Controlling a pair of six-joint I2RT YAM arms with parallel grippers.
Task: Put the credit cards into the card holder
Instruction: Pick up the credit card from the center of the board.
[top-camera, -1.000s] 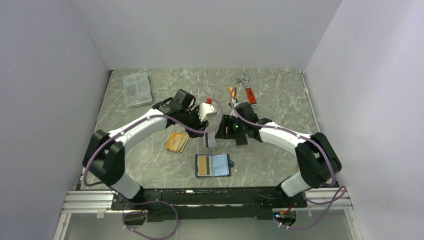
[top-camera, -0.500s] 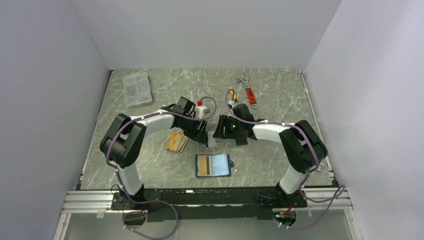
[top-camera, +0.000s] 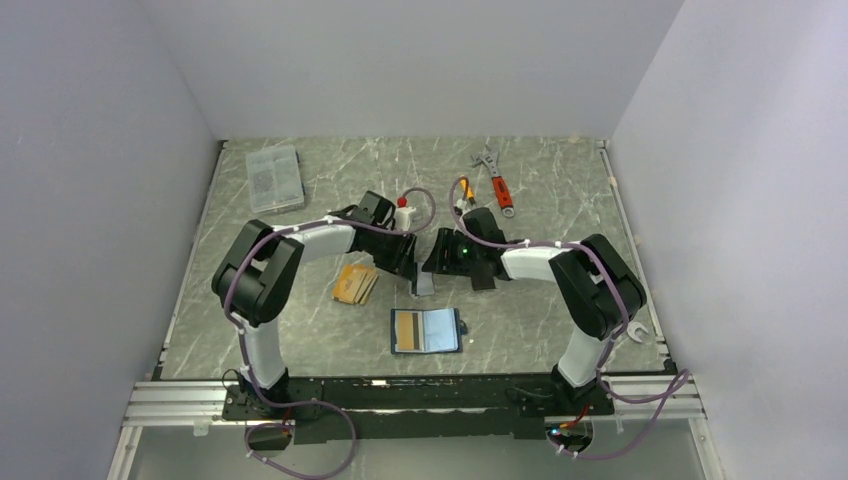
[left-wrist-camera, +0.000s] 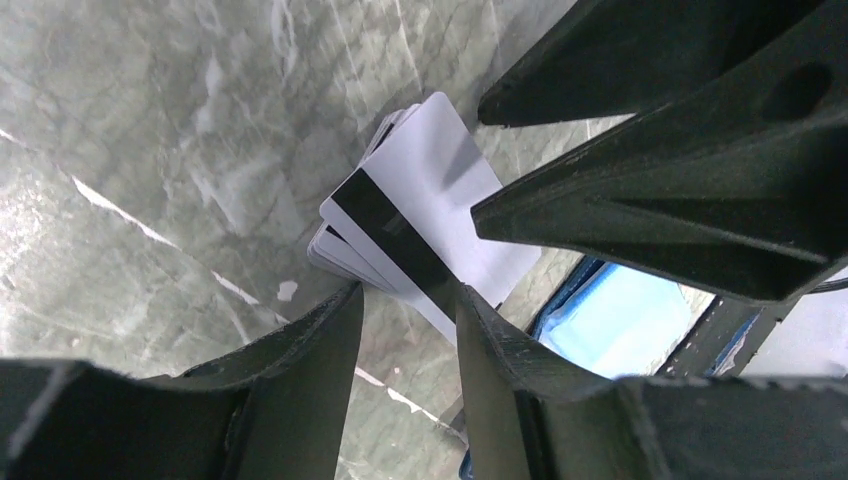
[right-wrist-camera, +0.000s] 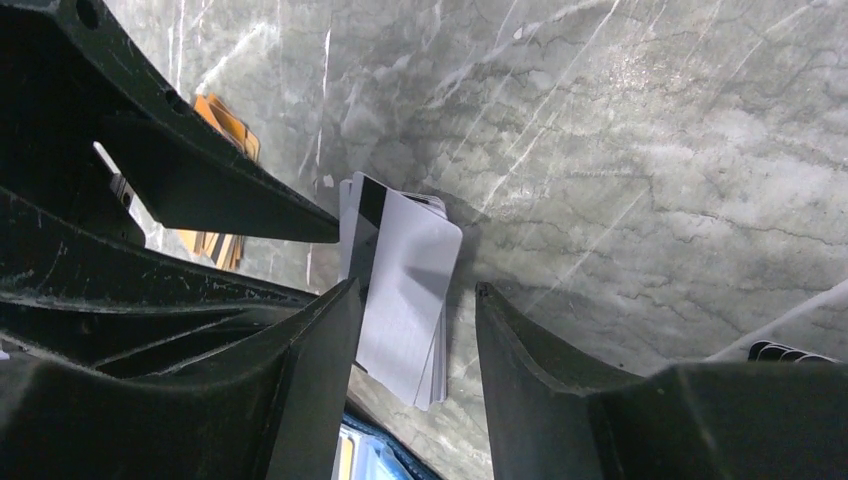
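White-grey cards (left-wrist-camera: 420, 215), the top one crossed by a black magnetic stripe, lie in a small fanned stack on the marble table (top-camera: 560, 330), at the centre of the top view. I read the step in hand as the pick-up of one card from this stack.

The left gripper (left-wrist-camera: 408, 295) hangs over the striped end with its jaws apart. The right gripper (right-wrist-camera: 415, 290) straddles the opposite end, jaws likewise apart. Neither is clamped on anything, though the wrist views are too close for me to say whether a finger touches the top card's edge.

The card holder (top-camera: 427, 330) lies open and flat at the lower centre of the top view, near the stack but apart from it. One orange-tan card (top-camera: 405, 328) already sits in its left half. More orange-tan cards (top-camera: 355, 284) lie left of the stack.

Next move, in my judgement: separate the top card alone, one gripper steadying the stack while the other lifts an edge. Thin cards on a hard surface give little to grip, and two may come up together.

Legible writing: none. The card faces show blank, and I can read no brand or label anywhere.
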